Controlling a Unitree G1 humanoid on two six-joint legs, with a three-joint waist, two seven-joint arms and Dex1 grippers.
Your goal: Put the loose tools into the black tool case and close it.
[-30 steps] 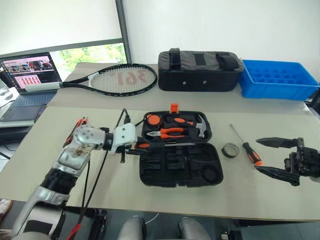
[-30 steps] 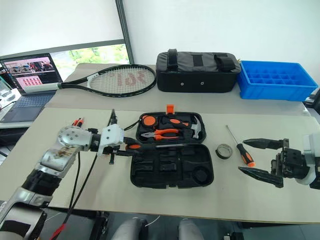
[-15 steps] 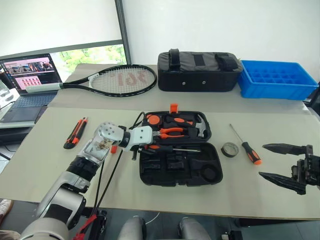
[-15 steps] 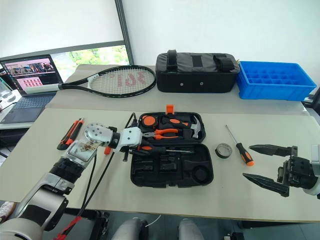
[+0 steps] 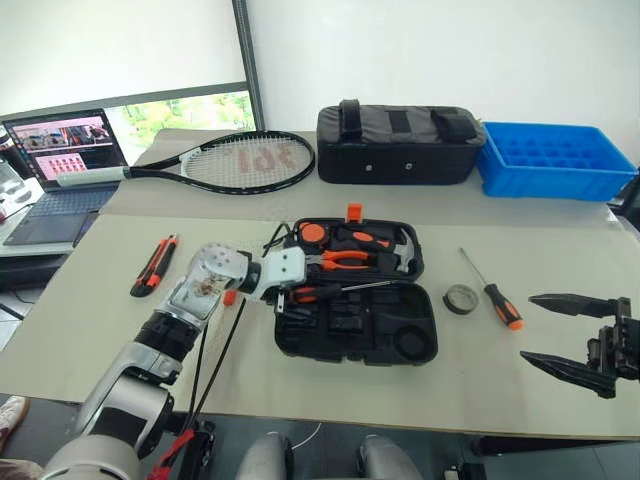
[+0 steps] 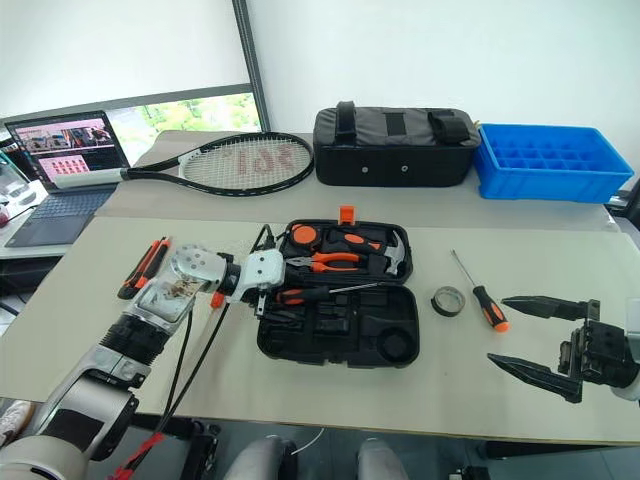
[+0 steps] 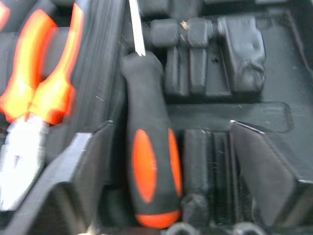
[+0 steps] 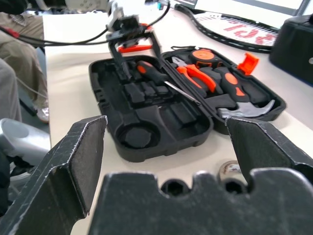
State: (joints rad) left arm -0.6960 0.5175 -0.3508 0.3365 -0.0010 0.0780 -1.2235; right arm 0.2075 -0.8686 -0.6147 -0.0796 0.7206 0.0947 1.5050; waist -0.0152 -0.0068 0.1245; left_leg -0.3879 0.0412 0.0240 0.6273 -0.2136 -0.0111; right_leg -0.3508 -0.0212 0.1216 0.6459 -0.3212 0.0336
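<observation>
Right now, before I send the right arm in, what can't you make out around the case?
- Screwdriver in the black tool case: left wrist view is blurred; seated in a slot or merely lying, unclear.
- Tape roll: right wrist view, partly hidden by the right gripper.
- Small orange piece by the left gripper: too small to identify.

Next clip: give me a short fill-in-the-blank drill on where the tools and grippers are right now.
1. The black tool case lies ____ on the table.
2. The left gripper is open over a screwdriver lying in the ____.
3. The tape roll sits on the table beside a second ____.
4. The utility knife lies on the robot's ____ side of the case.

Missing words: open; case; screwdriver; left
</observation>
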